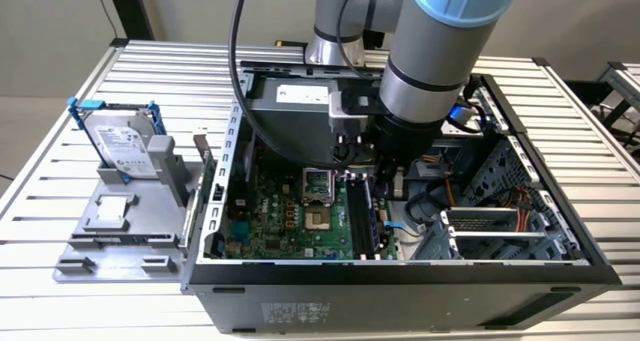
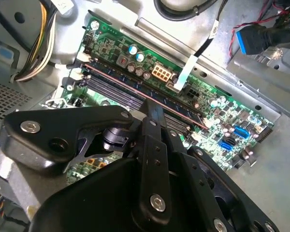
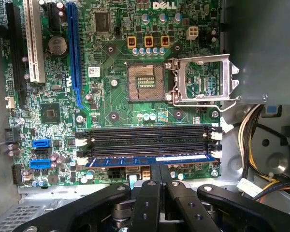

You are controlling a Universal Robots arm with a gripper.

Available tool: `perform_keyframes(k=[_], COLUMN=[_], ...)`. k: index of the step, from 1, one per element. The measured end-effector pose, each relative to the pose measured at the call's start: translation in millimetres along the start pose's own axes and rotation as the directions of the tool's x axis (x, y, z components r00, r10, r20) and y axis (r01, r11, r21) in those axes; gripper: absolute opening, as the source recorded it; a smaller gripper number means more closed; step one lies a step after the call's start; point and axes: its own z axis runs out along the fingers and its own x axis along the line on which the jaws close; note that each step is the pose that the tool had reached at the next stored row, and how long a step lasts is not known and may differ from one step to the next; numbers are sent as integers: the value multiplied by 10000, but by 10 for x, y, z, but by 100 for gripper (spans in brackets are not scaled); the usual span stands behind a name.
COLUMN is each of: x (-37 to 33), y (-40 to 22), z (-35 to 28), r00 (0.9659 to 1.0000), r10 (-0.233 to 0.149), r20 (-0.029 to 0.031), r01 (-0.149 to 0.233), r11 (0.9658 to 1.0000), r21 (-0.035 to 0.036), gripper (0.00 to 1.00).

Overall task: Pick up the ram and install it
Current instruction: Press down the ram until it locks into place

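The ram (image 3: 150, 159) is a long dark blue stick standing in the motherboard slot nearest the board's edge, beside three empty black slots (image 3: 150, 137). In the second wrist view the ram (image 2: 130, 87) runs slantwise across the green board. My gripper (image 3: 159, 169) is shut, and its two black fingertips sit together just above the middle of the ram's top edge. In the second wrist view the gripper (image 2: 153, 113) comes down over that same stick. In the exterior view the gripper (image 1: 388, 185) reaches down inside the open computer case (image 1: 400, 277).
An open CPU socket (image 3: 145, 82) with its raised metal bracket (image 3: 203, 79) lies just past the slots. Yellow and black power cables (image 3: 253, 145) hang close by. A grey drive cage (image 1: 500, 232) fills the case's right side. A hard drive (image 1: 125, 142) stands on a grey holder outside.
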Motion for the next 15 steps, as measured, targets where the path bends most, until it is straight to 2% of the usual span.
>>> perform_keyframes(k=[9, 15], x=[19, 24], y=[-19, -23], z=[107, 212], r00=[10000, 10000], r10=[5, 13], r20=[-6, -6], r01=[-5, -13], r11=[10000, 10000], r21=[0, -1], gripper=[0, 0])
